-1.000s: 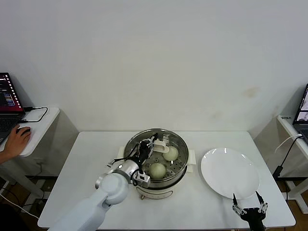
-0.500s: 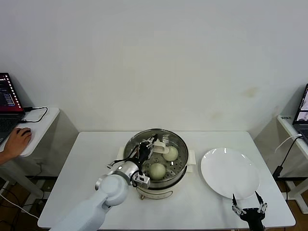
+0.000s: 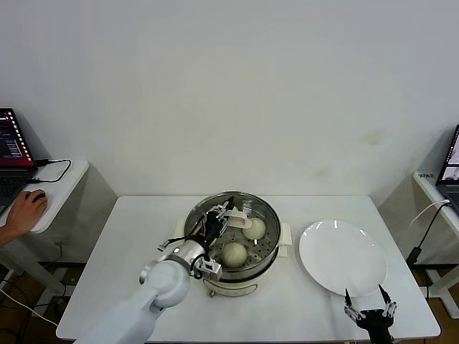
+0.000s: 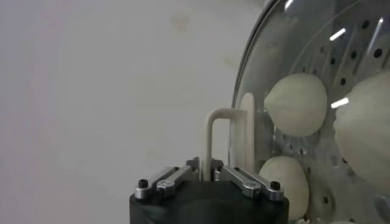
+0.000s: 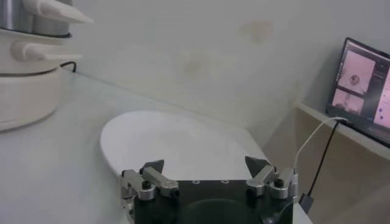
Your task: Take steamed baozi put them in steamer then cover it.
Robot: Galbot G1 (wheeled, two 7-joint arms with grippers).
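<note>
Glass cover [image 3: 231, 222] sits over the steamer [image 3: 247, 276], its handle [image 4: 226, 141] pinched by the left gripper [image 4: 208, 176] at nine o'clock for seating. Right gripper [image 5: 207, 172] waits spread open at five o'clock beside the plate [image 3: 343, 256].

Your left arm reached in from the near left, forearm angled toward the table's centre. Its left gripper [image 3: 217, 217] sat over the middle, fingers [image 4: 177, 178] pinched together on the handle of the cover [image 4: 241, 137], holding it on edge. Your right arm stayed parked at the near right edge, right gripper [image 3: 368, 313] pointing away from you, fingers [image 5: 148, 176] spread wide.
</note>
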